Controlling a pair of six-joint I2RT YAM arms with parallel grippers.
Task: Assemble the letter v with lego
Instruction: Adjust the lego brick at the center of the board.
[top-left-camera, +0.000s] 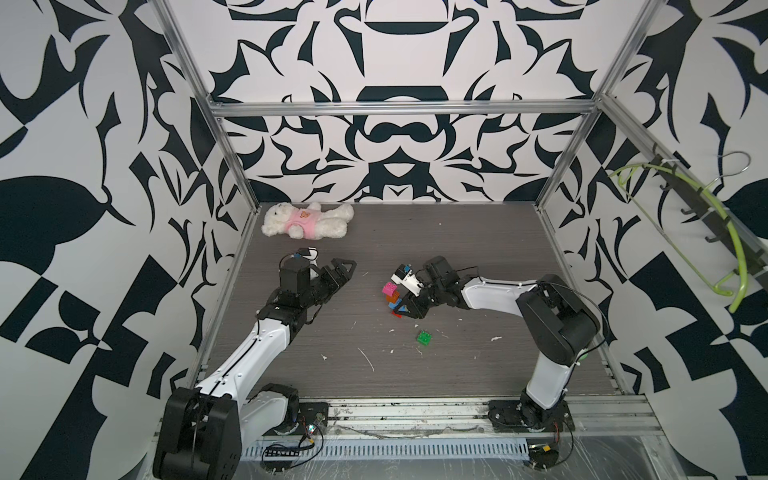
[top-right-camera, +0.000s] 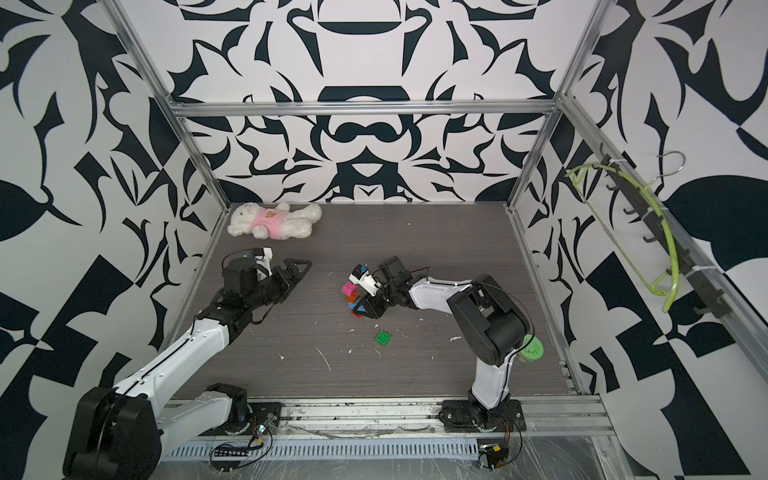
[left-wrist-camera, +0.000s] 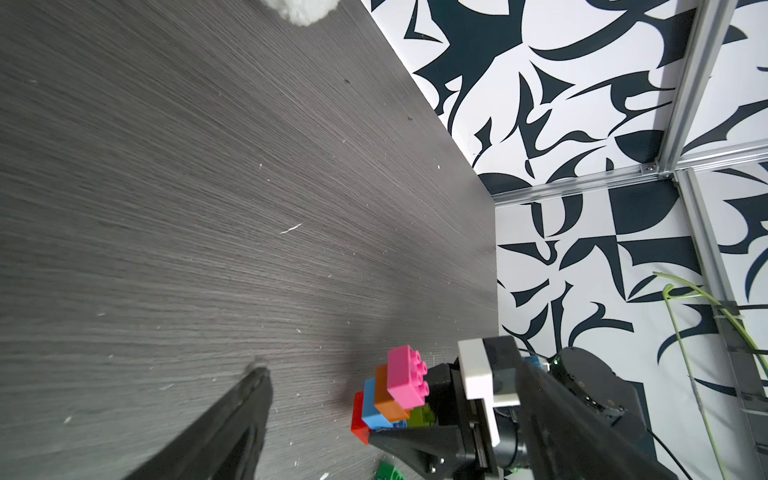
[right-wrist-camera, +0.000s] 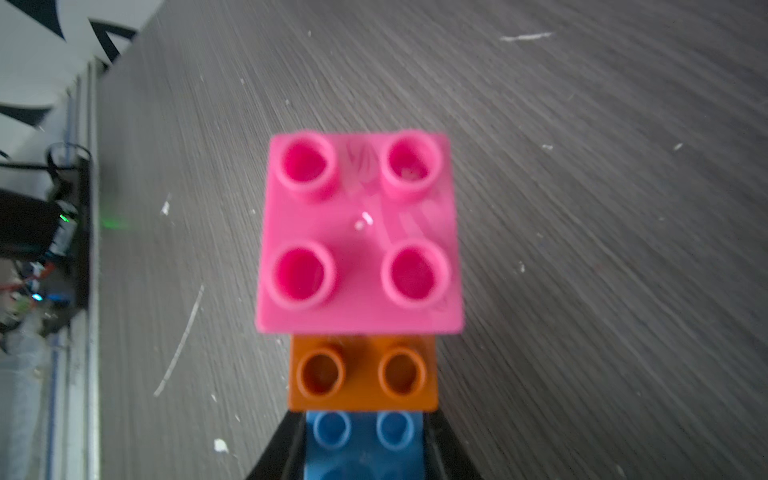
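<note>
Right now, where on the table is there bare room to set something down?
Bare: the far right of the table, between plush bear and right wall; also the near strip between the arm bases, this side of the green brick. Crowded: the centre, where the right pincer grips the brick chain, facing the open left pincer.

Soft, bright light from above fills both top views, leaving only faint shadows on the grey wood-grain tabletop (top-left-camera: 457, 249), while the wide lens splays the black-and-white patterned walls (top-left-camera: 62, 208) outward at the edges. In the right wrist view the close pink square studded plastic brick (right-wrist-camera: 359, 232) is fairly sharp, the blue studded plastic brick (right-wrist-camera: 363, 440) beyond it about as clear. In the left wrist view the near black gripper finger (left-wrist-camera: 232, 419) is blurred, the grain beyond sharp.
</note>
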